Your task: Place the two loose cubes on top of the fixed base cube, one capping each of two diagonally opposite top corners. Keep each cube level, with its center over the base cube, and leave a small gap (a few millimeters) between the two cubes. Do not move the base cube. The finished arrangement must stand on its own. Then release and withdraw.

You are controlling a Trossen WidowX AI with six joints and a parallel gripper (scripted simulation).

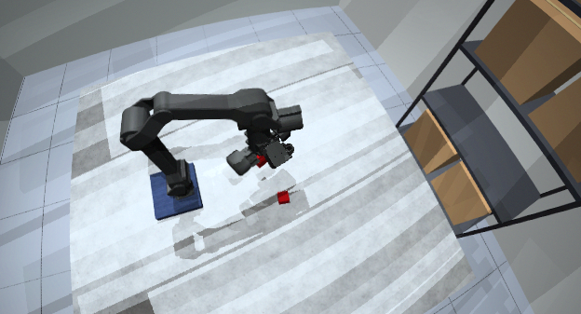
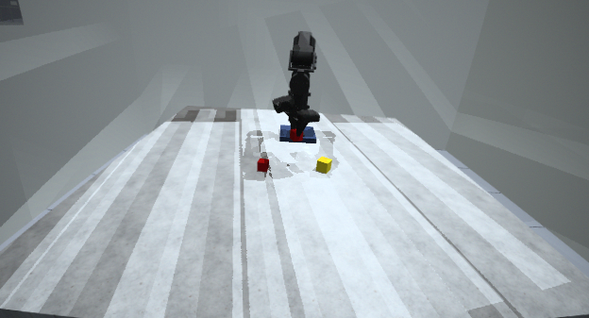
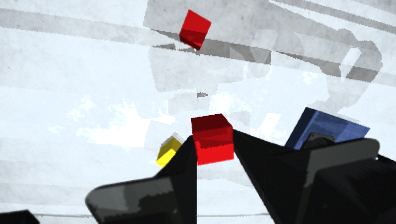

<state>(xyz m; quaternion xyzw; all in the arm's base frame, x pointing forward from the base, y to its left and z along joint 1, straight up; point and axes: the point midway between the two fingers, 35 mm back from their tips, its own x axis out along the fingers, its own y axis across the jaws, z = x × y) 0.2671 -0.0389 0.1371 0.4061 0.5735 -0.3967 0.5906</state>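
My gripper (image 1: 260,158) (image 2: 296,131) (image 3: 211,136) is shut on a red cube (image 1: 261,162) (image 2: 295,136) (image 3: 215,154) and holds it above the table, with the cube showing between the fingertips. The other red cube (image 1: 283,197) (image 2: 262,165) (image 3: 195,28) lies on the table, apart from the gripper. The yellow cube (image 2: 324,165) (image 3: 169,150), which looks slightly larger, stands on the table with nothing on top. In the wrist view it is partly hidden behind a finger; in the top view it is hidden by the arm and gripper.
The arm's blue base plate (image 1: 165,210) (image 2: 284,135) (image 3: 340,125) is at the back in the exterior view. A shelf rack (image 1: 484,140) with cardboard boxes (image 1: 458,197) stands to the right in the top view. Patchy shadows cross the table.
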